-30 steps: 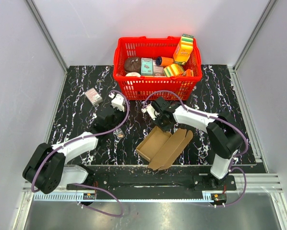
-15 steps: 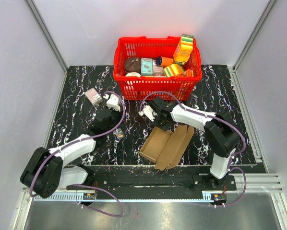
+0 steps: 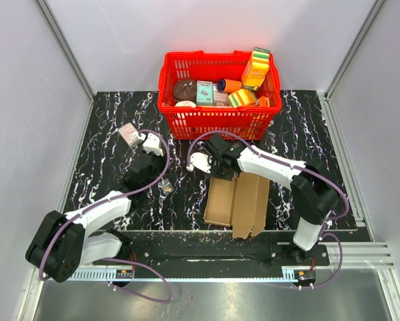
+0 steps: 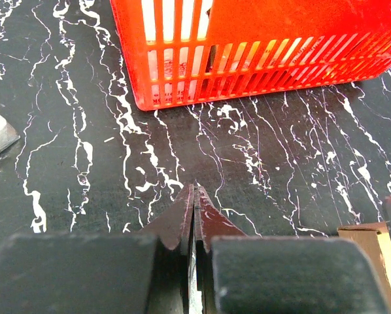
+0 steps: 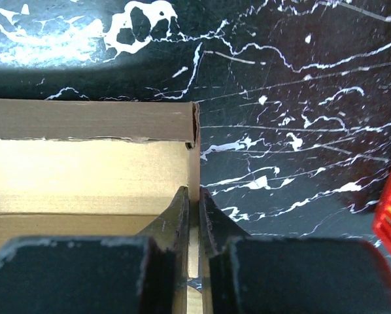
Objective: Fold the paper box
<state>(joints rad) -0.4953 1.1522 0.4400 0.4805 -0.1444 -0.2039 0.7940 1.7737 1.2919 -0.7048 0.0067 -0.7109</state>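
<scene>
1. Right gripper – fingers pinched narrow on the thin edge of the plain brown kraft cardboard box, beside a wall corner.
2. Box lies opened out on the black white-veined marble tabletop, between the arm bases and the red plastic mesh basket.
3. Left gripper: fingers together on nothing, over the tabletop left of the box.
4. My call: rotate the pinched panel about its crease, don't drag – the box looks likely to slide, so pin the base with the left.
</scene>
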